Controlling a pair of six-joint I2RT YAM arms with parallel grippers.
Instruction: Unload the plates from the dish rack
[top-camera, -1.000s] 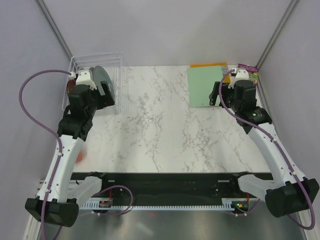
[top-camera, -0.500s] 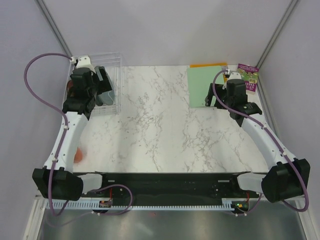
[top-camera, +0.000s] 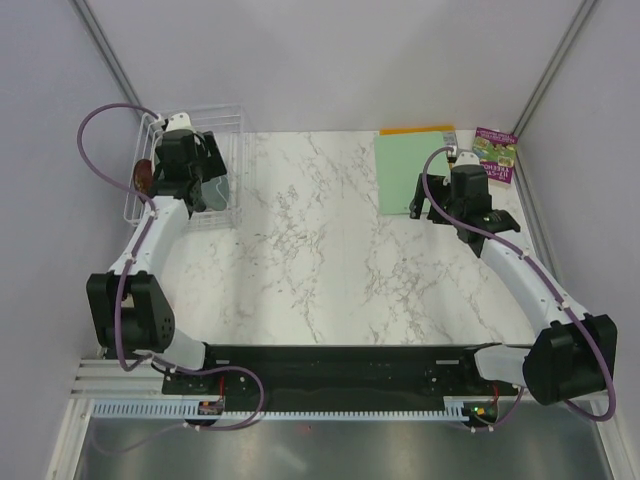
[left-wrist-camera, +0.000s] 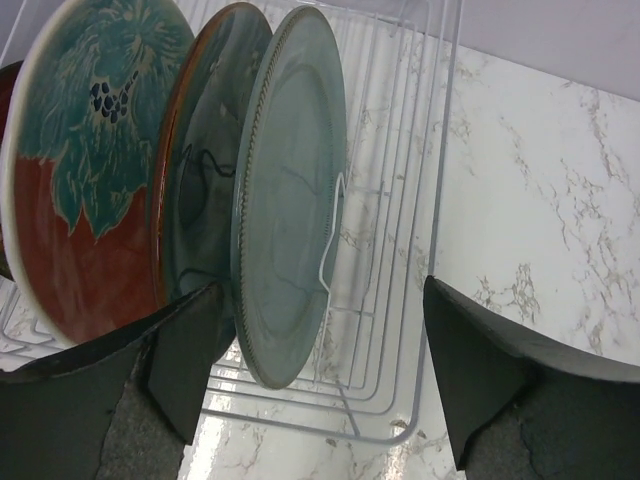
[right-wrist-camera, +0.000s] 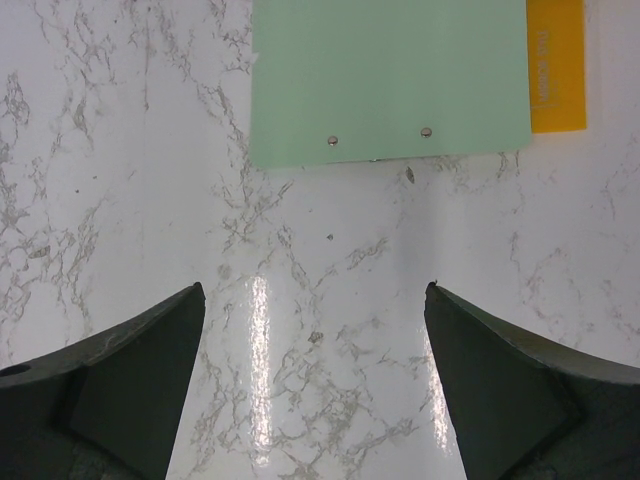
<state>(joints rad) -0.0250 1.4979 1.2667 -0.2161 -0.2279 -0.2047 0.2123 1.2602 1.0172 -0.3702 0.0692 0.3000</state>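
In the left wrist view four plates stand upright in the white wire dish rack (left-wrist-camera: 400, 250): a matte grey-green plate (left-wrist-camera: 290, 190) in front, a glossy dark teal plate (left-wrist-camera: 205, 170) behind it, a red plate with a teal pattern (left-wrist-camera: 85, 150), and one more at the back. My left gripper (left-wrist-camera: 320, 370) is open and empty above the rack (top-camera: 228, 120), its jaws either side of the grey-green plate's lower edge without touching it. My right gripper (right-wrist-camera: 315, 380) is open and empty over bare marble, just in front of the light-green mat (right-wrist-camera: 390, 80).
An orange sheet (right-wrist-camera: 555, 70) lies under the mat's right side. A colourful booklet (top-camera: 495, 145) lies at the back right corner. The marble table (top-camera: 320, 250) is bounded by grey walls at left, right and back. The mat also shows in the top view (top-camera: 410, 170).
My left arm has swung back and its gripper is still moving down toward the plates in the rack. My right gripper has drawn slightly nearer and left, off the mat's edge.
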